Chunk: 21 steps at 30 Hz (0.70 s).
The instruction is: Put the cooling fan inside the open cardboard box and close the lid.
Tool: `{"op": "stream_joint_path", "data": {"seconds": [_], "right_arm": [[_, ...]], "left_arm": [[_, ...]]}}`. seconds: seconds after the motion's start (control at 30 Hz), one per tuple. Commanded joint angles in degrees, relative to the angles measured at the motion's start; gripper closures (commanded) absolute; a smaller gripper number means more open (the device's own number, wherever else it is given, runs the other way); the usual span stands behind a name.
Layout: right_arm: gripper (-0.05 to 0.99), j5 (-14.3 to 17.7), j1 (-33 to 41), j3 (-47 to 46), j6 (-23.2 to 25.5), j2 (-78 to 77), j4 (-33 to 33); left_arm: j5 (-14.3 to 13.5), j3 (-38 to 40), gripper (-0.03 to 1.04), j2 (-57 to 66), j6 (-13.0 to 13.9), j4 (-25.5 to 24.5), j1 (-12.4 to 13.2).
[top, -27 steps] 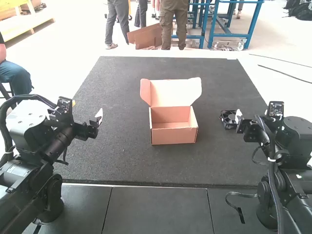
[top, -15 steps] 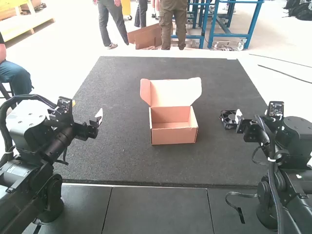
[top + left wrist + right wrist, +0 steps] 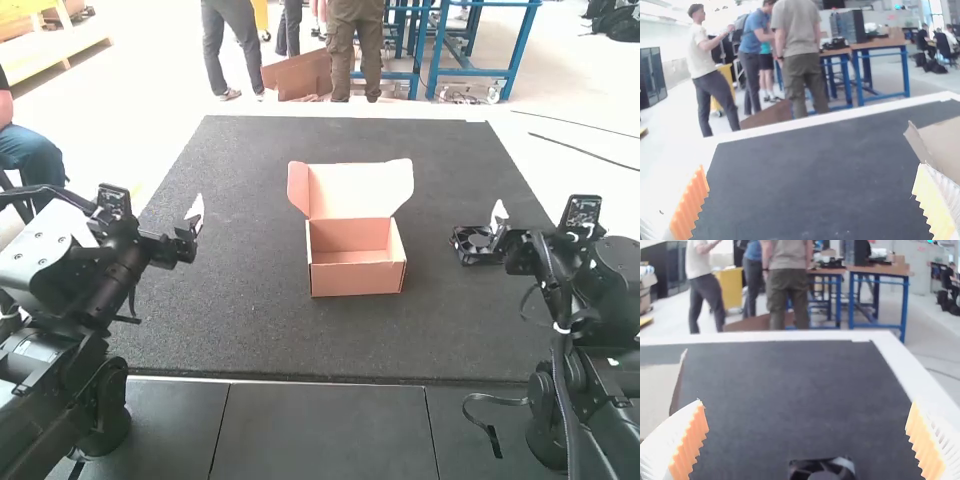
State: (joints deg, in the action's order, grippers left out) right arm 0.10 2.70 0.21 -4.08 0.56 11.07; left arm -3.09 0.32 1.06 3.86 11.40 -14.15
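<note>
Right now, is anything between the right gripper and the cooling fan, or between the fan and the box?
Nothing visible. The cooling fan lies on the black mat just ahead of the open right gripper, and only bare mat separates it from the open cardboard box, whose lid stands up at the back.

Matt brown cardboard box (image 3: pixel 357 272), plain and smooth inside and out. Under the box lies a dark mat (image 3: pixel 250 290) with a rough, grainy surface. Right of the box is a black plastic fan (image 3: pixel 470 244) with a faint sheen. The left gripper (image 3: pixel 812 172) and right gripper (image 3: pixel 805 415) have white ribbed plastic fingers (image 3: pixel 660 445) faced with matt orange ridged pads (image 3: pixel 687 440).
</note>
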Motion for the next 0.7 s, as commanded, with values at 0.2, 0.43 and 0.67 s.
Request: {"op": "stream_joint_path", "data": {"seconds": [0.2, 0.43, 0.67], "right_arm": [[0.03, 0.78, -0.85, 3.13, 0.56, -0.56, 4.05], [0.03, 1.57, -0.85, 8.58, 0.56, 6.39, 3.78], [0.03, 4.21, -0.77, 21.33, 0.91, 22.47, -1.31]], "left_arm": [[-1.74, 4.69, 0.04, -0.88, 0.80, 1.87, 0.79], [-2.53, 9.70, 0.04, 3.33, 0.71, 0.29, 0.88], [-3.15, 16.21, 0.04, 11.42, 0.71, -0.41, 0.88]]}}
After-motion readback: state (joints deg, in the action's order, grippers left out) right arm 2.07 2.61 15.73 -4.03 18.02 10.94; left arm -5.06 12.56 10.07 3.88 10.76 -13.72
